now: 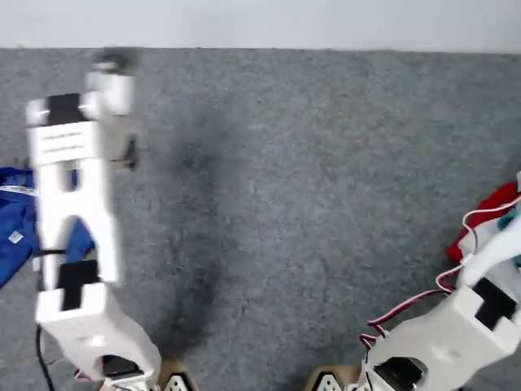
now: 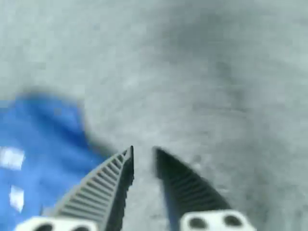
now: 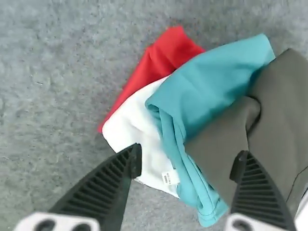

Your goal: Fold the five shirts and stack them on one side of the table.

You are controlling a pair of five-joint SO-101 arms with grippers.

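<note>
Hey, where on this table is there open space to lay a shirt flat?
The broad grey middle of the table is bare, from the blue shirt at the left edge across to the shirt pile at the right edge, under the right gripper. Both edges are crowded.

The plain blue fabric shirt (image 1: pixel 15 216) at the left edge bears small white labels (image 2: pixel 10 158). At the right lie a plain red cloth shirt (image 3: pixel 161 60), a white cloth shirt (image 3: pixel 130 130), a teal cloth shirt (image 3: pixel 211 91) and a dark olive-grey cloth shirt (image 3: pixel 274 120), on the mottled grey felt table covering (image 1: pixel 309 179)
</note>
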